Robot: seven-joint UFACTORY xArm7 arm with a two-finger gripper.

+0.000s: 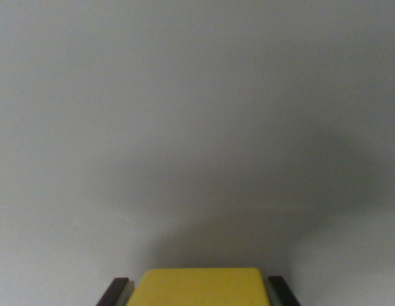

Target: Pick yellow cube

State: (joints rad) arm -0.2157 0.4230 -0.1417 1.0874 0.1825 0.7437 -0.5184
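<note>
At the bottom edge of the wrist view the yellow cube (202,287) sits between the dark fingers (115,291) of the tool (198,292), which look closed on its flat sides, above the grey bench (184,115); it seems stiff, light and smooth
</note>
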